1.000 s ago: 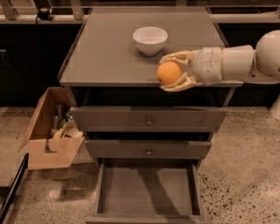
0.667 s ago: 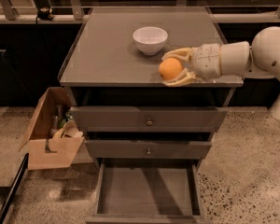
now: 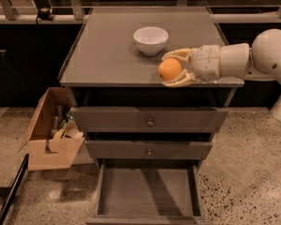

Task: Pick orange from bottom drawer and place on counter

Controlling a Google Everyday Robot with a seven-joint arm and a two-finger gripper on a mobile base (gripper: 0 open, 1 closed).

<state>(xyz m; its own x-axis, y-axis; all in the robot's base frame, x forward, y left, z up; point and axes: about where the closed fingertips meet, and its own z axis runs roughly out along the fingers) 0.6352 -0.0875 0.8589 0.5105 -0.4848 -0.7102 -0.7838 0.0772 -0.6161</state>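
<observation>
One gripper (image 3: 165, 70): pale, two-fingered, reaching in from the right over the near right part of the bench; its curved fingers (image 3: 179, 54) are closed round the orange, one on the far side and one on the near side
Orange (image 3: 170, 69): small, round and smooth, clasped between the fingers just inside the near edge of the bench; whether it touches the surface cannot be told
Bench (image 3: 107, 55): broad flat grey-brown top of the drawer cabinet, with thin clear edging raised along its sides
White bowl (image 3: 151, 39): upright on the bench, a little to the far left of the orange and apart from it
Arm (image 3: 234, 59): white and rounded, lying roughly level across the right edge of the bench, with a large round joint at the far right of the scene
Bottom drawer (image 3: 147, 191): pulled out toward the near side, a wide shallow box with a bare flat floor
Upper drawers (image 3: 150, 119): two, both pushed in, each with a small round knob at its middle
Cardboard box (image 3: 51, 139): open, on the floor just left of the cabinet, tilted, with a few small things inside that are hard to make out
Floor (image 3: 243, 172): pale and speckled, seen to the right of the drawers
</observation>
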